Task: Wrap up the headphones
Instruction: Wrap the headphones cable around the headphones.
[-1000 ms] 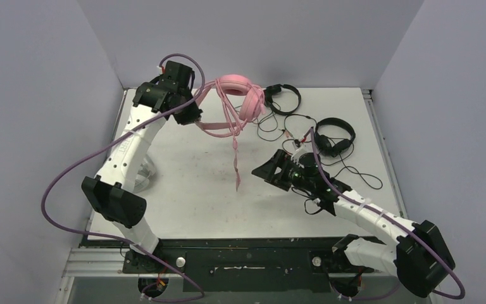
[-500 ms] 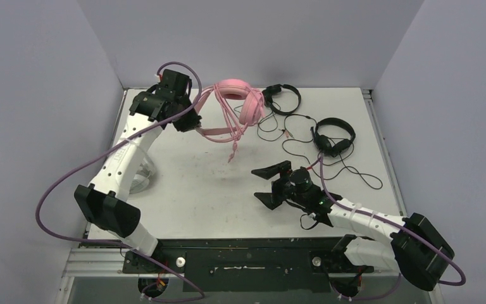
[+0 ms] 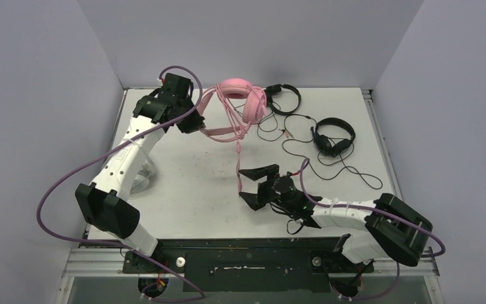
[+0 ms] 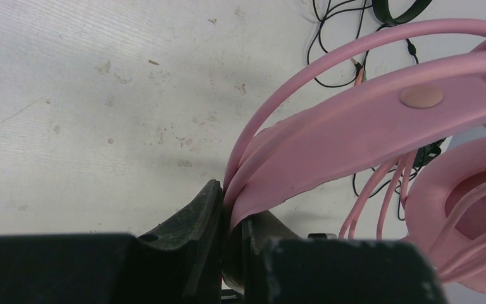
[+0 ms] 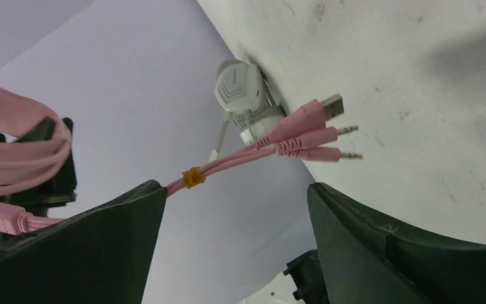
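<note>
My left gripper (image 3: 194, 125) is shut on the headband of the pink headphones (image 3: 237, 95) and holds them up over the back of the table; the left wrist view shows the band (image 4: 367, 120) clamped between the jaws (image 4: 231, 202). The pink cable (image 3: 238, 158) hangs down from them. My right gripper (image 3: 248, 184) is open and empty, and the cable's plug end (image 5: 316, 133) hangs just past its fingertips (image 5: 235, 190). Two black headphones (image 3: 283, 98) (image 3: 334, 136) lie at the back right. The white-grey headphones (image 3: 140, 176) sit behind my left arm.
Thin black cables (image 3: 329, 166) trail loosely over the right half of the table (image 3: 190, 202), close behind my right arm. The grey side walls stand close to the table's left and right edges.
My right gripper has moved left and nearer, up to the hanging end of the pink cable. The cable end swung up and dropped back. My left gripper keeps its hold.
</note>
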Available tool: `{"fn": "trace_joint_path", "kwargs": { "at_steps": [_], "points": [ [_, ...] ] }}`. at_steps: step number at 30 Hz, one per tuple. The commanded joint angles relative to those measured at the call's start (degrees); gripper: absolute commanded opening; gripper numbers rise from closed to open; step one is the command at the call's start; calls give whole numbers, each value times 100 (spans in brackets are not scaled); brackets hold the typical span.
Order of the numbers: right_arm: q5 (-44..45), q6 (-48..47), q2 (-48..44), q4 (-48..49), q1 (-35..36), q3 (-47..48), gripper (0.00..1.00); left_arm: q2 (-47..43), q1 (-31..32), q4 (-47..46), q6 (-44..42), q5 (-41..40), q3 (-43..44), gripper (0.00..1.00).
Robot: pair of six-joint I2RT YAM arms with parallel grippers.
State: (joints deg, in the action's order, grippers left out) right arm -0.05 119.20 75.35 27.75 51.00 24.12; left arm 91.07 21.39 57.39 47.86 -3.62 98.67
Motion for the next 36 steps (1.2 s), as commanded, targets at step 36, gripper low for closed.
{"fn": "trace_joint_path", "kwargs": {
  "at_steps": [36],
  "points": [
    [49,1164,2444,3606,-512,934,53,-535,50,-842,294,944,-306,0]
  ]
}}
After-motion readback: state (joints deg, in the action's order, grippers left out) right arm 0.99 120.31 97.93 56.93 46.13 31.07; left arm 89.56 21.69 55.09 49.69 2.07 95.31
